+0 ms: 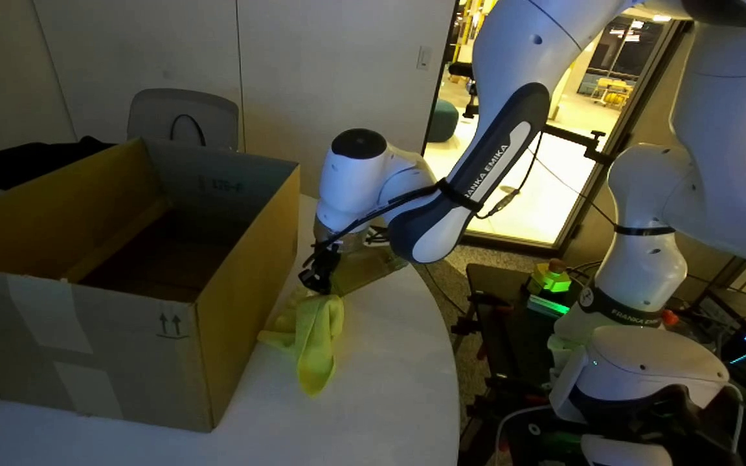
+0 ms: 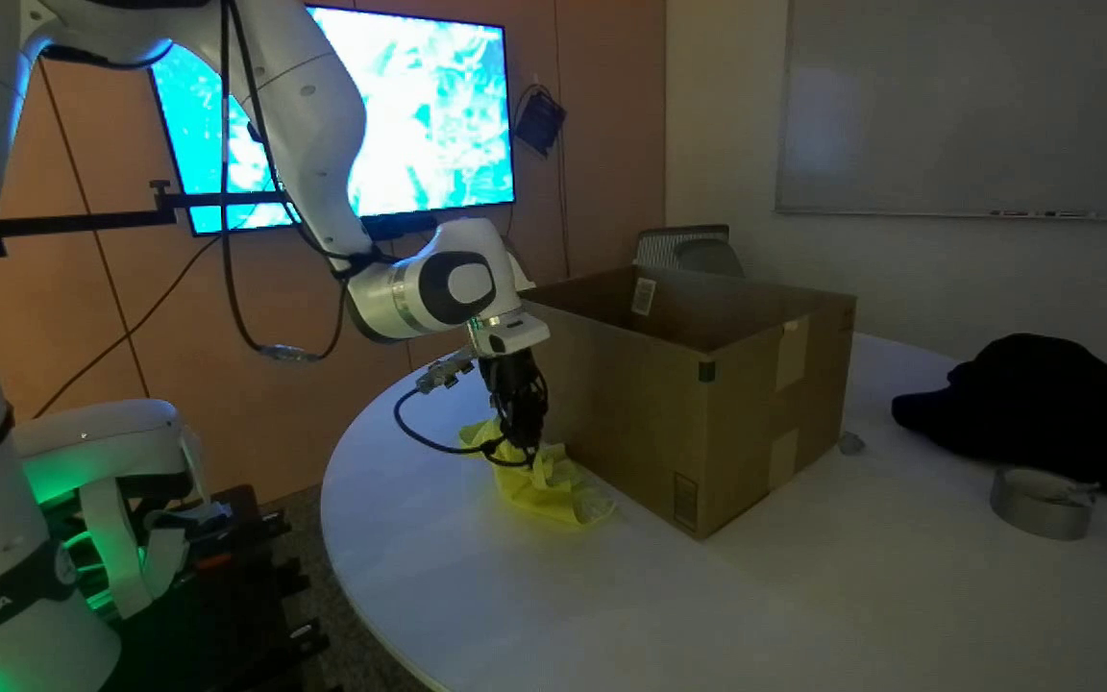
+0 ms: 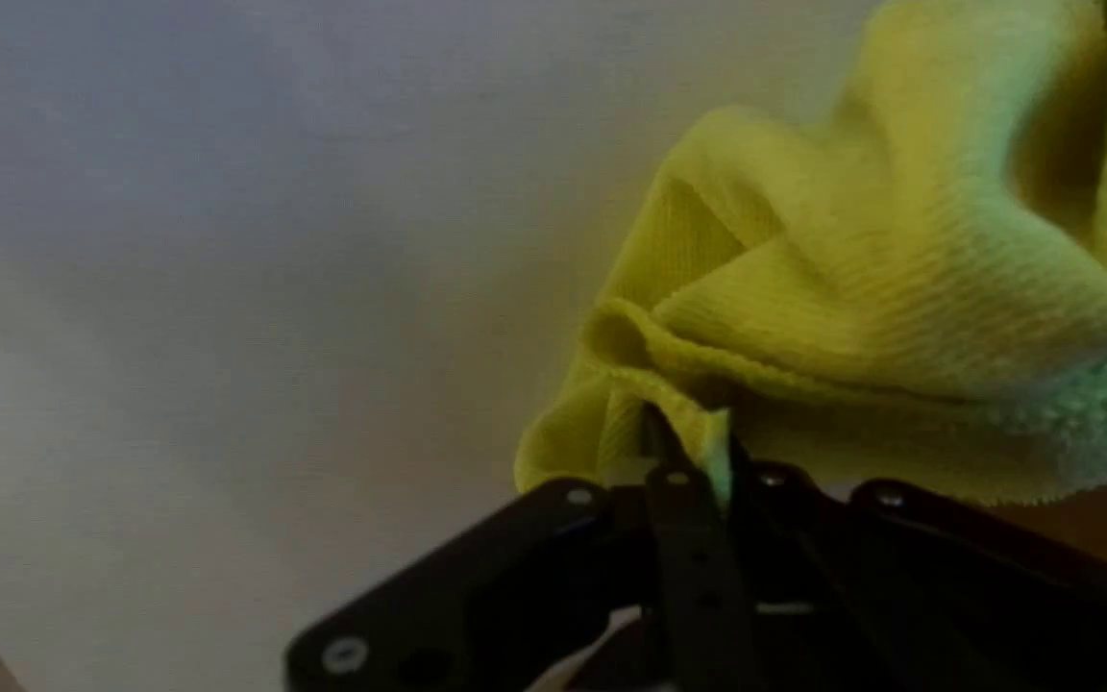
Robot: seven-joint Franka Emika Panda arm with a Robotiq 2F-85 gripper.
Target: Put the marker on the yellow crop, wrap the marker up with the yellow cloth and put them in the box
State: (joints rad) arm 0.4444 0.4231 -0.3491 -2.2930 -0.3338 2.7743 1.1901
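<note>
On the table [image 2: 803, 615] in front of me, the yellow cloth [image 2: 549, 492] lies crumpled, one fold clamped in the end effector [image 3: 702, 447]; just past them stands the cardboard box [image 2: 678, 413], top open, and beyond that, a grey chair [image 2: 683, 248].

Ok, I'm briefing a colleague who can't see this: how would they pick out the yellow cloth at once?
Start from the big open cardboard box on the white table. Close beside it, the black gripper pinches a fold of the yellow cloth. Its bright color and soft, crumpled folds set it apart from the box's flat brown walls.
</note>
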